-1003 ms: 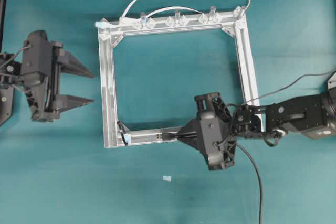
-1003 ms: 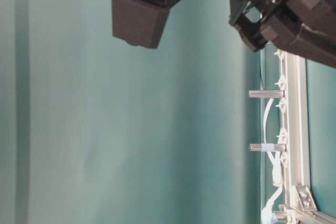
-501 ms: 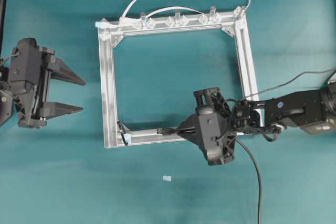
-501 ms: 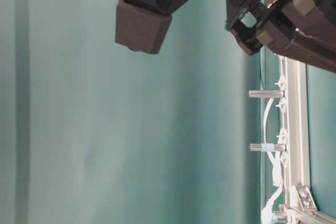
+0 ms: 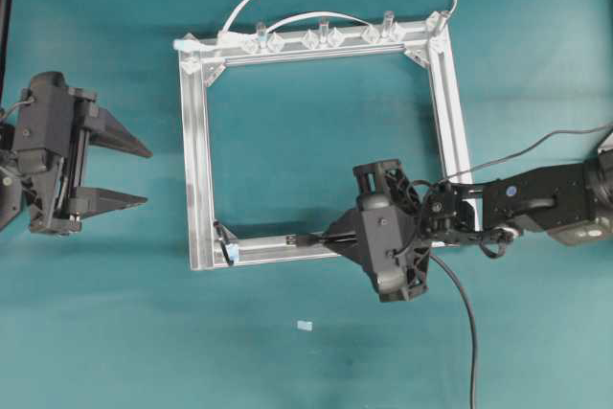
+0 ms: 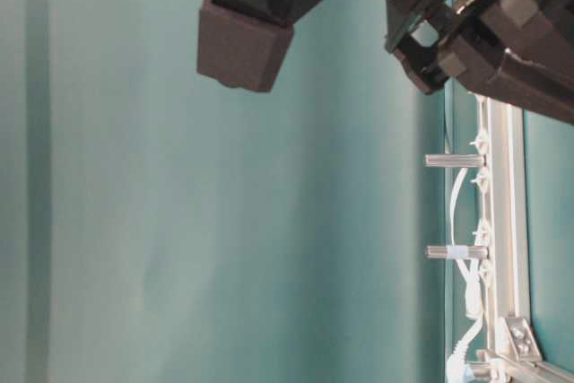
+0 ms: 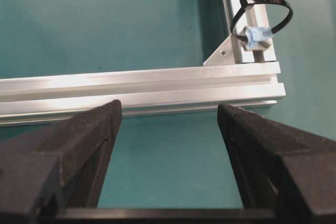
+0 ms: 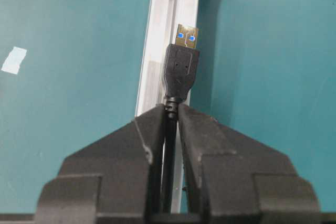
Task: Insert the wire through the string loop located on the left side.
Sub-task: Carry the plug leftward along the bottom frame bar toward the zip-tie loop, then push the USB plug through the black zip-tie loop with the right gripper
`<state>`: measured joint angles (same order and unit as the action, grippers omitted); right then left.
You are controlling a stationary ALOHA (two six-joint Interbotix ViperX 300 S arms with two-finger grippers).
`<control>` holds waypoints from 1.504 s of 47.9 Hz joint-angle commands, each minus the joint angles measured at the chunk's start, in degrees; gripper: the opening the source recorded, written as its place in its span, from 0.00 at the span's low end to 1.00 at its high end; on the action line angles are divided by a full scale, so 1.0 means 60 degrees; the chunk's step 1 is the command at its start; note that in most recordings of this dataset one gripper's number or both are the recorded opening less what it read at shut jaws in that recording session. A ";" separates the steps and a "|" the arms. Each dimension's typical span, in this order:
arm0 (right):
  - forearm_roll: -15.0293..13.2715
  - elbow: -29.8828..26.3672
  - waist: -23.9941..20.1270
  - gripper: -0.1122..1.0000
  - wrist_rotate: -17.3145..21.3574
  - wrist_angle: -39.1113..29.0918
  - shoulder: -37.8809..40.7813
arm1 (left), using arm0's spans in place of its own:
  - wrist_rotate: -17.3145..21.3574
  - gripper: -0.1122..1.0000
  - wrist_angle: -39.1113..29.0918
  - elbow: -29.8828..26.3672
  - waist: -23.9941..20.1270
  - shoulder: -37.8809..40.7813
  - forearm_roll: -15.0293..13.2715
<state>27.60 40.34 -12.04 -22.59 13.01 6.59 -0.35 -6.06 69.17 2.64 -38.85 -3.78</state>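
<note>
Wire's lined up, not threaded yet

Frame [image 5: 196,179] first: right gripper [image 5: 330,239] clenches the wire [image 8: 181,69] over the near rail, plug aimed left at the loop [image 5: 226,242], still apart. Left gripper [image 5: 129,174] sits spread wide, holding nothing.

The whole work surface is a teal mat [image 5: 306,352], smooth and matte, lit evenly with only soft shadows. A small pale piece of tape [image 5: 305,326] lies on it near the lower edge. At the far left a dark vertical strip [image 5: 6,7] borders the mat
</note>
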 commanded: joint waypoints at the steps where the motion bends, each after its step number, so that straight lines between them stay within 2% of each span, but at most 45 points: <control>1: -0.0015 -0.0146 0.0044 0.19 -0.0015 0.0029 -0.0337 | -0.0044 0.78 0.0044 -0.0088 0.0059 0.0015 0.0029; 33: -0.0029 -0.0308 0.0132 0.19 -0.0015 0.0044 -0.0264 | -0.0044 0.78 0.0044 -0.0161 0.0073 0.0073 0.0029; 51: -0.0234 -0.1040 0.0220 0.19 -0.0015 0.0029 0.0337 | -0.0059 0.78 0.0044 -0.0059 0.0132 -0.0015 0.0029; 72: -0.0249 -0.1816 0.0278 0.19 -0.0015 0.0029 0.0894 | -0.0044 0.78 0.0029 0.0073 0.0220 -0.0117 0.0029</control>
<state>26.28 31.20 -10.55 -22.68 13.01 12.74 -0.35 -6.15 70.05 3.69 -39.55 -3.78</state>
